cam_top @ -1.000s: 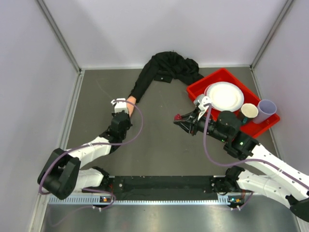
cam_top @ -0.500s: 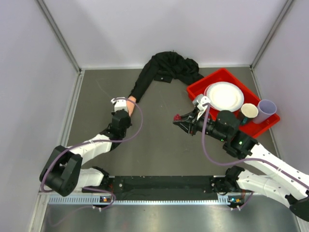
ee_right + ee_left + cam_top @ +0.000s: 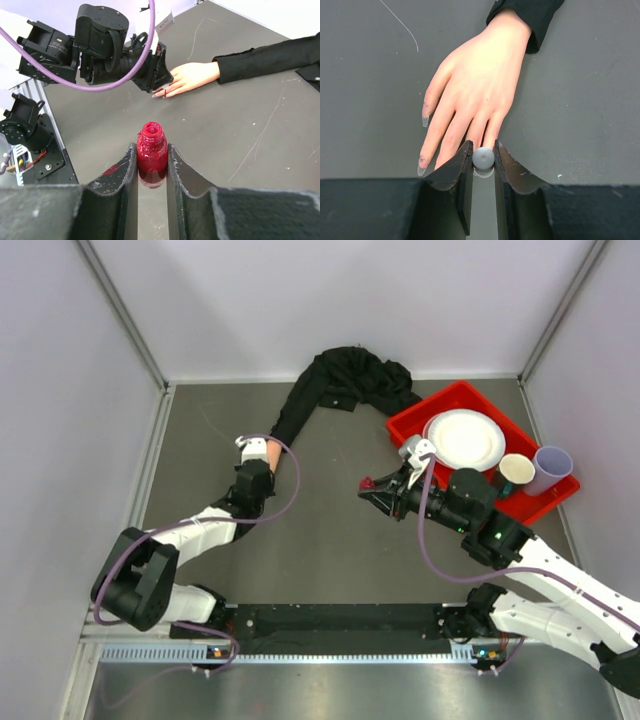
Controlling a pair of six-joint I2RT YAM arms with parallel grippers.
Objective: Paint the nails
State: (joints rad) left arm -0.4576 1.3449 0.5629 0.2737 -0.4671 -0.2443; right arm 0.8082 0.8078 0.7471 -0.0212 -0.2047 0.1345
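The peach mannequin hand (image 3: 480, 90) lies flat on the dark table, its black sleeve (image 3: 530, 15) at the wrist. Its long pale nails (image 3: 421, 167) point toward my left gripper (image 3: 483, 150). That gripper is shut on the small grey polish cap (image 3: 483, 157) just over the ring and little fingertips; the brush is hidden below. In the top view the left gripper (image 3: 258, 462) sits at the hand (image 3: 270, 450). My right gripper (image 3: 152, 147) is shut on the open red polish bottle (image 3: 152, 145), held upright right of centre (image 3: 370, 484), apart from the hand (image 3: 192, 77).
A red tray (image 3: 403, 428) at the back right holds a white plate (image 3: 465, 438) and a cup (image 3: 517, 469); a lilac cup (image 3: 551, 465) stands at its right end. The sleeve's black cloth (image 3: 355, 380) is bunched at the back wall. The left arm (image 3: 100, 50) fills the right wrist view's upper left.
My left gripper has barely moved, still over the mannequin hand's fingers, with the cap in it. The right arm and bottle have stayed still.
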